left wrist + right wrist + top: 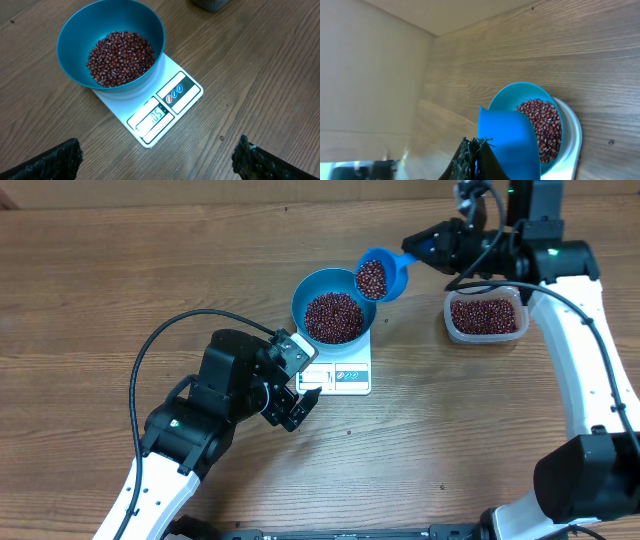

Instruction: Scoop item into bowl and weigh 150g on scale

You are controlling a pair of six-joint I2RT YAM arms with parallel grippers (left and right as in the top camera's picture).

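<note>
Firmly clamped right tool (416,252) grips scoop (378,276); left tool (291,396) spread, empty.

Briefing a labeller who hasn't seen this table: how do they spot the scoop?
Find the flat white rectangular scale mid-table, carrying a round deep blue plastic bowl. At the bowl's upper-right rim hangs the small blue plastic scoop; unlike the bowl, it has a handle, gripped by the right pincer.
</note>
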